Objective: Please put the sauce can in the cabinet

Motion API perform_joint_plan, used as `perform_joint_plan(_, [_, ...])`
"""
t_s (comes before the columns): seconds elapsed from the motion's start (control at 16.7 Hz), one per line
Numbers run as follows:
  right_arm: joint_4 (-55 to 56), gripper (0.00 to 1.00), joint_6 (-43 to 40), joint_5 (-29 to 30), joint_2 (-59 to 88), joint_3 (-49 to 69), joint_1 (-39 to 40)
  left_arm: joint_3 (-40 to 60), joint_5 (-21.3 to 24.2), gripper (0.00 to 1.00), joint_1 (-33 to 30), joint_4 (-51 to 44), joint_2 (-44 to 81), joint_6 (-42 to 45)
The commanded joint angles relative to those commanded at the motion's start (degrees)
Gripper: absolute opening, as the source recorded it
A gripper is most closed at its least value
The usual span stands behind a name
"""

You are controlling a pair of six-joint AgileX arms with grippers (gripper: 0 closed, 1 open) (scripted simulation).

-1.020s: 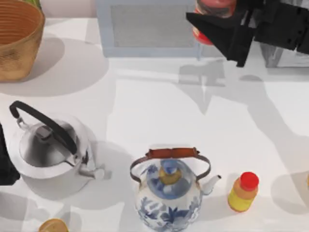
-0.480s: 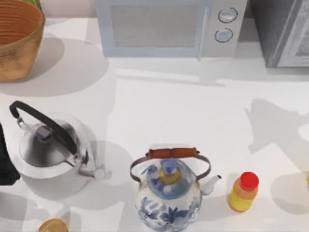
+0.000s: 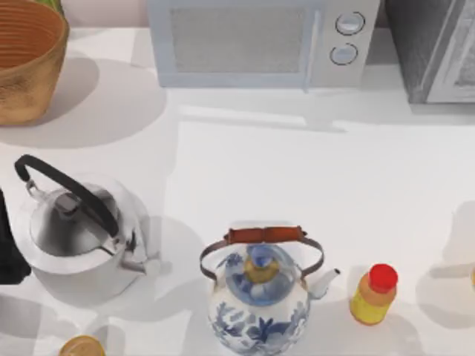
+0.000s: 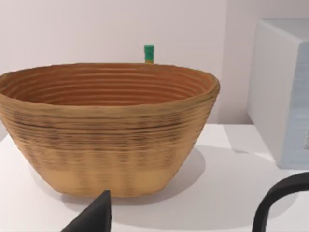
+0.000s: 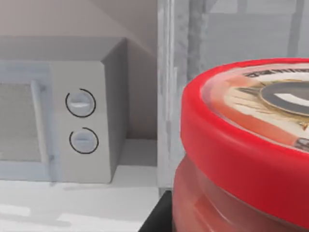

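Note:
The sauce can (image 5: 241, 159), red with a printed lid, looms close in the right wrist view, tilted. My right gripper is shut on it, and one dark finger (image 5: 157, 218) shows beside the can's lower edge. Just behind the can stands the cabinet (image 5: 179, 92), its grey framed front next to the microwave (image 5: 82, 121). In the top view the cabinet (image 3: 434, 52) sits at the back right corner. My left arm (image 3: 7, 256) is parked at the table's left edge, and a black fingertip (image 4: 96, 216) shows in the left wrist view.
A woven basket (image 3: 26, 59) stands at the back left, the microwave (image 3: 260, 44) at the back centre. A steel kettle (image 3: 78, 237), a blue-and-white kettle (image 3: 260, 297) and a yellow bottle with a red cap (image 3: 375, 295) line the front.
My right arm, holding the can, has left the top view from in front of the microwave. Its shadow has slid to the table's right edge. The left arm has not moved.

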Motion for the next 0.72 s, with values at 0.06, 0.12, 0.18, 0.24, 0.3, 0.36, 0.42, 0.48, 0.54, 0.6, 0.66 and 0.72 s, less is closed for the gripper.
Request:
perform_joint_plan(0.06, [-1.03,0.00,-0.08,1.24,-1.83,-1.42,-0.38,0.00,0.00,1.00,0.00,0.00,0.00,0.00])
perform_joint_plan(0.12, [-1.74,0.00,-0.14,2.09,-3.04,-2.41,-0.64,0.00,0.00,1.00,0.00,0.00,0.00,0.00])
perform_joint_plan(0.18, [-2.11,0.00,-0.16,2.52,-3.65,-2.91,-0.78,0.00,0.00,1.00,0.00,0.00,0.00,0.00])
perform_joint_plan(0.24, [-2.11,0.00,-0.16,2.52,-3.65,-2.91,-0.78,0.00,0.00,1.00,0.00,0.00,0.00,0.00])
perform_joint_plan(0.3, [-2.11,0.00,-0.16,2.52,-3.65,-2.91,-0.78,0.00,0.00,1.00,0.00,0.00,0.00,0.00])
perform_joint_plan(0.36, [-2.11,0.00,-0.16,2.52,-3.65,-2.91,-0.78,0.00,0.00,1.00,0.00,0.00,0.00,0.00])
perform_joint_plan(0.42, [-2.11,0.00,-0.16,2.52,-3.65,-2.91,-0.78,0.00,0.00,1.00,0.00,0.00,0.00,0.00])
perform_joint_plan(0.48, [-2.03,0.00,-0.05,2.41,-3.40,-2.85,-0.57,0.00,0.00,1.00,0.00,0.00,0.00,0.00])
perform_joint_plan(0.54, [-2.03,0.00,-0.05,2.41,-3.40,-2.84,-0.57,0.00,0.00,1.00,0.00,0.00,0.00,0.00])
perform_joint_plan(0.6, [-2.20,0.00,-0.03,2.40,-2.88,-2.26,-0.40,0.00,0.00,1.00,0.00,0.00,0.00,0.00])
perform_joint_plan(0.66, [-2.57,0.00,0.02,2.42,-1.82,-1.06,-0.09,0.00,0.00,1.00,0.00,0.00,0.00,0.00])
perform_joint_plan(0.72, [-3.14,0.00,0.09,2.50,-0.24,0.75,0.30,0.00,0.00,1.00,0.00,0.00,0.00,0.00])
